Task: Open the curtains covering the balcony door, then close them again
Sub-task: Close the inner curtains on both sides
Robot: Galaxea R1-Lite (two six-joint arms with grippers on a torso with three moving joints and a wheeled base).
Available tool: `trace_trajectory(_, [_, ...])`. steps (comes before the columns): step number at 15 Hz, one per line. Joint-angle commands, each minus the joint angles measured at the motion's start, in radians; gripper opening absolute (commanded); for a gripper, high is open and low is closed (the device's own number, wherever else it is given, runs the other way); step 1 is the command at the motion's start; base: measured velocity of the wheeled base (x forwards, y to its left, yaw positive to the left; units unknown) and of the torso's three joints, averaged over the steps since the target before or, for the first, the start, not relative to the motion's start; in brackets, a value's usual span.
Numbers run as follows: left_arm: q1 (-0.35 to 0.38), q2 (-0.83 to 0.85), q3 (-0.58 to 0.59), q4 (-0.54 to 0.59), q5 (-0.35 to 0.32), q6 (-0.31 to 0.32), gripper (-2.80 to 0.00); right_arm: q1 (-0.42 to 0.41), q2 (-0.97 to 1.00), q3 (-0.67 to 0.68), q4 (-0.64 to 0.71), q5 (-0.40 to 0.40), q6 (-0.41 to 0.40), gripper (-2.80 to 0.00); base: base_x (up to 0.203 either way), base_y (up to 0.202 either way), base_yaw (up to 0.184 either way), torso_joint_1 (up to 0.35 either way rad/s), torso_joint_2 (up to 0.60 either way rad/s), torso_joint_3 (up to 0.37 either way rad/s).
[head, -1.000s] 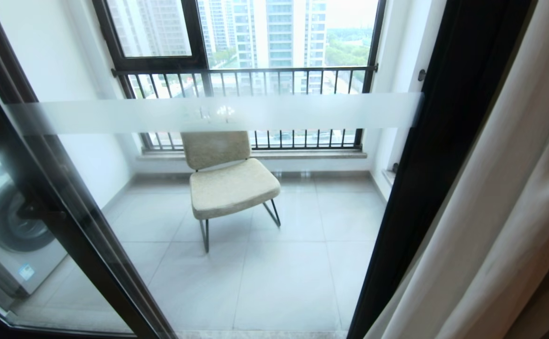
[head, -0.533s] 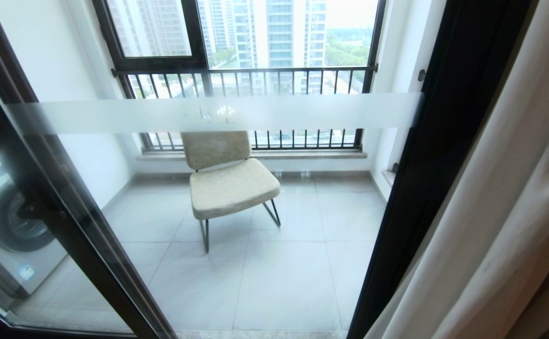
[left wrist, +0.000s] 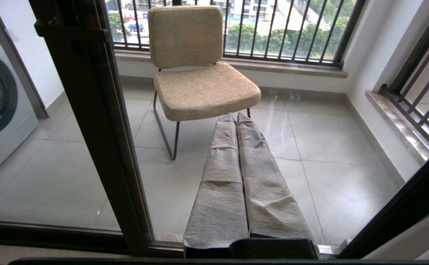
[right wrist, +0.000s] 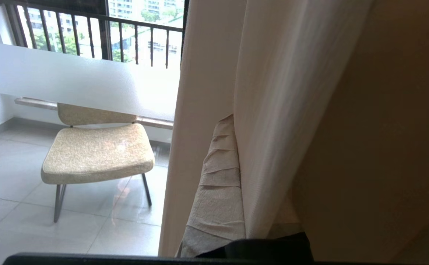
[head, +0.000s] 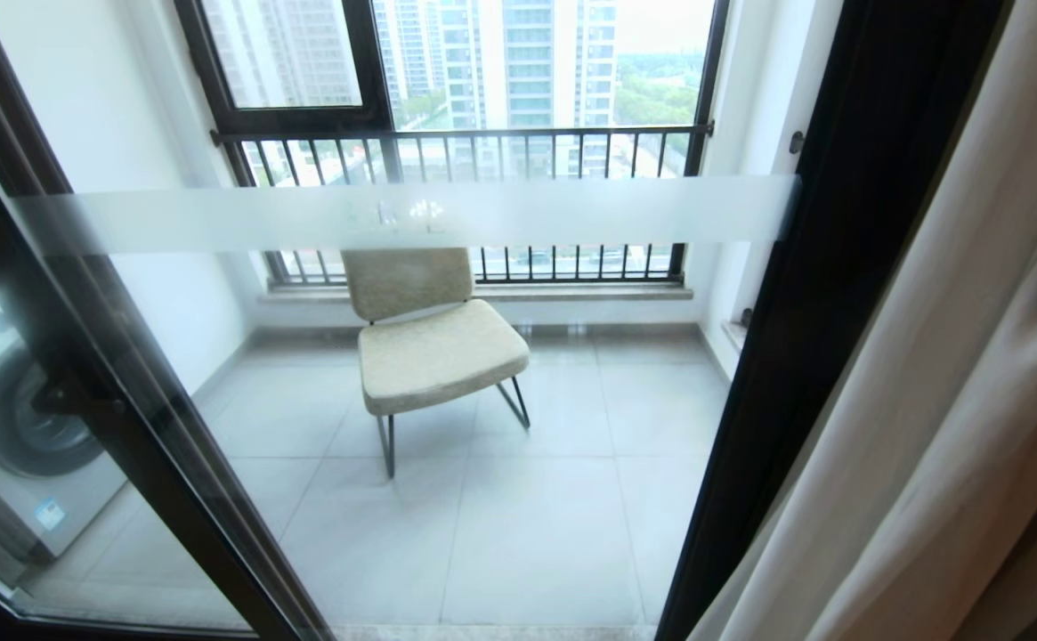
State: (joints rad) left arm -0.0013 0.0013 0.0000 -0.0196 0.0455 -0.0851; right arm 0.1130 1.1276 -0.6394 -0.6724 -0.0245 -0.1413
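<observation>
The curtains (head: 945, 401) are gathered at 3 o'clock in the head view, leaving the balcony door (head: 447, 214) glass bare — opening looks done, closing still to come. The right gripper (right wrist: 232, 125) is clenched on a fold at the curtain edge, one finger hidden behind the cloth. The left gripper (left wrist: 236, 116) is clenched on nothing, aimed at the chair (left wrist: 199, 73). Open room toward 9 o'clock along the glass — only the black door frame (head: 803, 312) stands beside the drape.
</observation>
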Motion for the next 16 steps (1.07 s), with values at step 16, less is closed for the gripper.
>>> trace_trajectory(16, [0.0,0.0,0.0,0.0,0.0,0.001,-2.8,0.002,0.004,0.0,-0.003,0.0,-0.001,-2.8,0.0,0.004,-0.001,0.0,0.0,0.0])
